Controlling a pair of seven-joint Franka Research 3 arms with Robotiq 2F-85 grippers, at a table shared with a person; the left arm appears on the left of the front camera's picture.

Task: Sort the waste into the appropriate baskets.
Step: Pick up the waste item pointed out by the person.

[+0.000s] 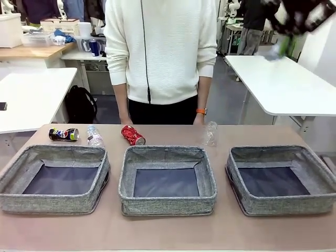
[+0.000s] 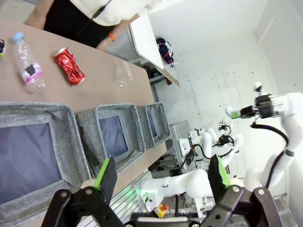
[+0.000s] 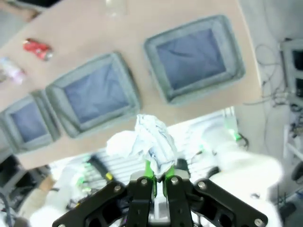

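Brown table (image 1: 168,231) spans the lower frame of your front view. Nearest each wrist lens: your left gripper (image 2: 161,166) stands with fingers wide apart, and your right gripper (image 3: 158,172) is clamped on the crumpled paper ball (image 3: 144,142), high above the table. Next, in a row, are the left basket (image 1: 52,198), middle basket (image 1: 168,203) and right basket (image 1: 278,205). Behind them lie the dark can (image 1: 64,134), bottle (image 1: 95,136) and red can (image 1: 133,135) at centre left, and the clear container (image 1: 210,133) right of centre. Farthest, a person (image 1: 160,52) stands at the far edge.

Brown table (image 1: 168,231), three grey baskets (image 1: 168,202) abreast, dark can (image 1: 64,134), bottle (image 1: 95,136), red can (image 1: 133,135), clear container (image 1: 210,133) behind
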